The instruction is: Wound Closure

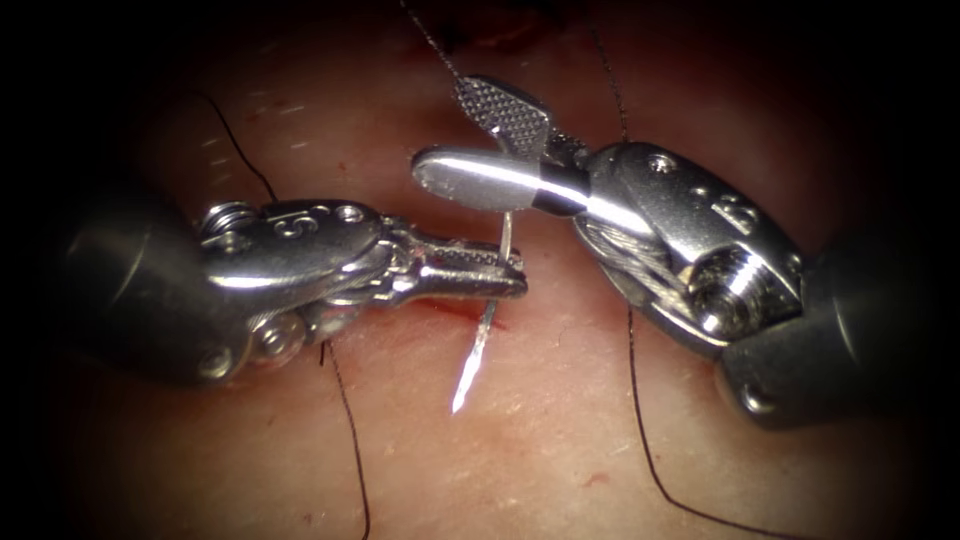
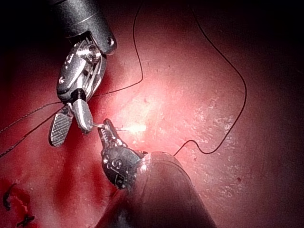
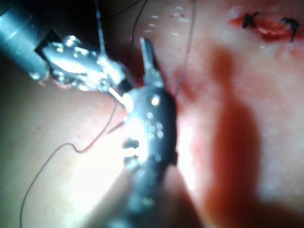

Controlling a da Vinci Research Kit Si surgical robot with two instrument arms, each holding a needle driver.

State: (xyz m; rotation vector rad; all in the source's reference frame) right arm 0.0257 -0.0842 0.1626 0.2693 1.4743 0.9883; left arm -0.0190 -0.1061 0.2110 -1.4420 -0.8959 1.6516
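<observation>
While the left tool (image 1: 505,272) has its jaws pinched on the needle (image 1: 480,345) partway along its curve, the needle's pointed end hangs free below them, above the tissue (image 1: 560,440) and not in it. Just beside it, the right tool (image 1: 470,140) has its jaws spread wide and holds nothing, its lower jaw right above the needle's upper end. Thread (image 1: 645,440) trails loose across the tissue on both sides of the tools.

Curved needle (image 1: 487,330) above tissue (image 1: 560,440)
</observation>
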